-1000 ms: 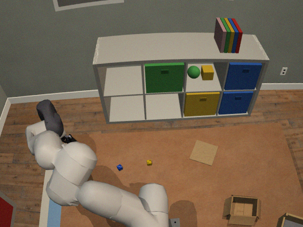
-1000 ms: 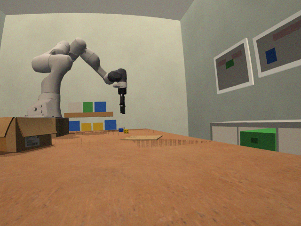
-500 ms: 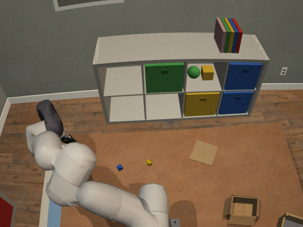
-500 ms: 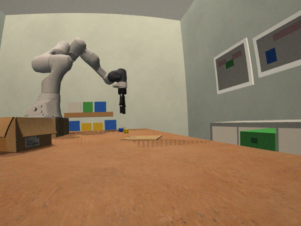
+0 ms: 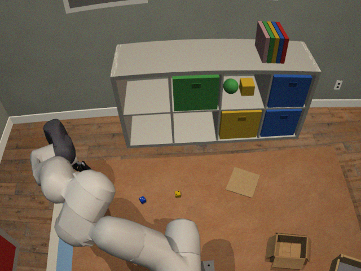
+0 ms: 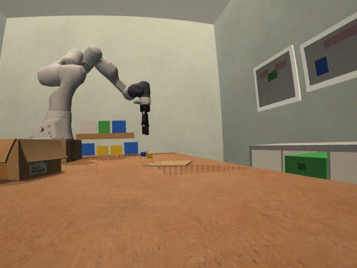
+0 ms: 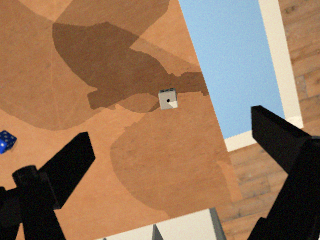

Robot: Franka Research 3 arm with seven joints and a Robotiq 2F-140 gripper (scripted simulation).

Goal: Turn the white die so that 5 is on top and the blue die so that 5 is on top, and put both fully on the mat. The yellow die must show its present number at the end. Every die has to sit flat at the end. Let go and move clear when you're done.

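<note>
In the wrist view the white die (image 7: 168, 99) lies flat on the orange rug with 1 on top, below my open, empty gripper (image 7: 175, 165). The arm hides it in the top view. The blue die (image 5: 142, 199) lies on the rug and shows at the left edge of the wrist view (image 7: 5, 141). The yellow die (image 5: 177, 193) lies to its right. The tan mat (image 5: 242, 182) lies farther right on the rug. In the exterior view the gripper (image 6: 145, 131) hangs well above the floor, with the blue die (image 6: 143, 154), the yellow die (image 6: 149, 155) and the mat (image 6: 168, 163) below.
A white shelf unit (image 5: 214, 90) with coloured bins stands behind the rug. An open cardboard box (image 5: 288, 251) sits at the front right. A light blue strip (image 7: 232, 65) with a white border lies beside the rug near the white die.
</note>
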